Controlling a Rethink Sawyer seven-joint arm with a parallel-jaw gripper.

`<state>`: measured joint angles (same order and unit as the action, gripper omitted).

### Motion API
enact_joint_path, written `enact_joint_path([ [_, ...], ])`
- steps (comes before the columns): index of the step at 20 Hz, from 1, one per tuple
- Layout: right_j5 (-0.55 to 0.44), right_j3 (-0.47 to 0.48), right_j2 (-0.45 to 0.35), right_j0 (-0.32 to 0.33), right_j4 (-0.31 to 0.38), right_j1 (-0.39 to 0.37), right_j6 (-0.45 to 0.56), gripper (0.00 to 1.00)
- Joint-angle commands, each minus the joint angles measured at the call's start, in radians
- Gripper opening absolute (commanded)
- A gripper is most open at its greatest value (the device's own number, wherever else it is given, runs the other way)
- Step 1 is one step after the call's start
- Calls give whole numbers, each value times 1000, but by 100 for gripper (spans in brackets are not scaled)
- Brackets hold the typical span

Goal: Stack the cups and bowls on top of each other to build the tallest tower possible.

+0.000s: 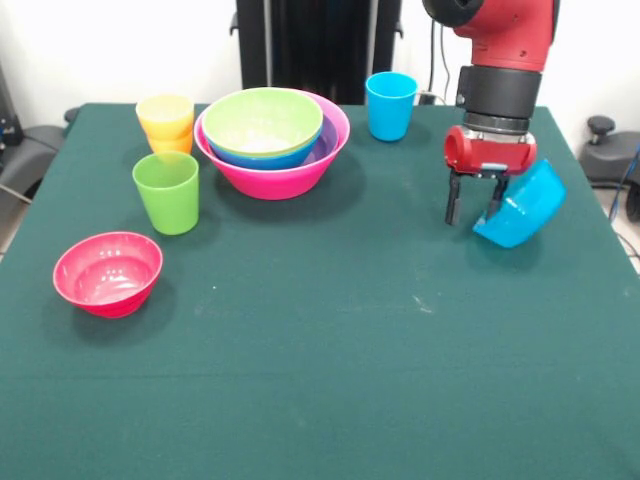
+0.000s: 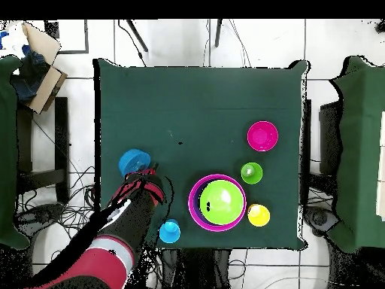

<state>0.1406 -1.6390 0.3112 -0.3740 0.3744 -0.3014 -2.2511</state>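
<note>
One tilted light blue bowl (image 1: 521, 207) against a finger of the open gripper

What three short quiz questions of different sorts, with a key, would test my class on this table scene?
1. True or false: the open gripper tips the light blue bowl, with one finger at its rim.
2. Which bowl lies topmost in the nest inside the pink bowl? A) purple B) light green C) orange
3. Fill in: the yellow cup sits in an ______ cup.

Key: 1 true; 2 B, the light green bowl; 3 orange, the orange cup.
</note>
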Motion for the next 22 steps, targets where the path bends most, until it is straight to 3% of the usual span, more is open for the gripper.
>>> enact_joint_path([
  [1, 8, 36, -26, -36, -58, 47, -102, 100],
  [13, -79, 33, 21, -90, -113, 35, -99, 100],
  [18, -132, 13, 6, -89, -141, -13, -104, 100],
  [22, -114, 14, -31, -64, -163, -37, -119, 100],
])
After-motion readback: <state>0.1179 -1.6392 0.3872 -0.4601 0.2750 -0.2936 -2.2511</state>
